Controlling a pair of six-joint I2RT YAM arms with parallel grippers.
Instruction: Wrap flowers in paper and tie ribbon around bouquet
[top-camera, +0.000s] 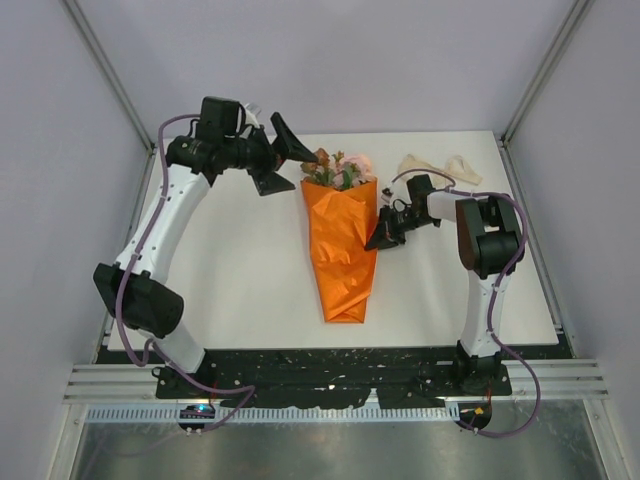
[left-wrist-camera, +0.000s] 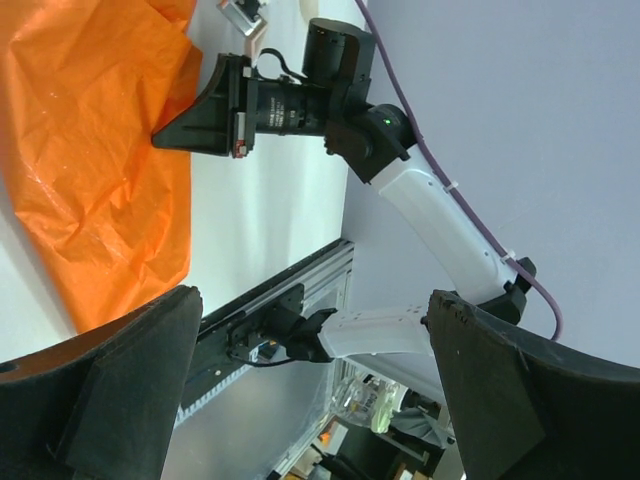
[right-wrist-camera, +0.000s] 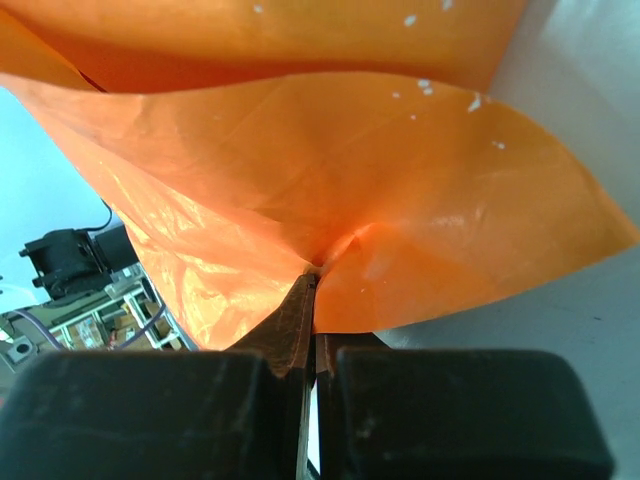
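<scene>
A flat white rectangular tabletop (top-camera: 250, 280) fills the middle of the top view, matte and evenly lit, with only soft shadows on it. Plain pale grey wall panels (top-camera: 330, 60) close it in at the back and on both sides. A slim silver aluminium frame post (top-camera: 104, 70) slants across the upper left, and a second such post (top-camera: 543, 70) across the upper right. Along the lower part lie a flat black base plate (top-camera: 330, 367), a ribbed silver aluminium rail (top-camera: 570, 382) and a white slotted plastic cable duct (top-camera: 300, 413), with a brushed grey metal surface (top-camera: 340, 452) at the bottom edge. Blurred, cluttered shelving (left-wrist-camera: 370, 410) shows at the lower middle of the left wrist view
</scene>
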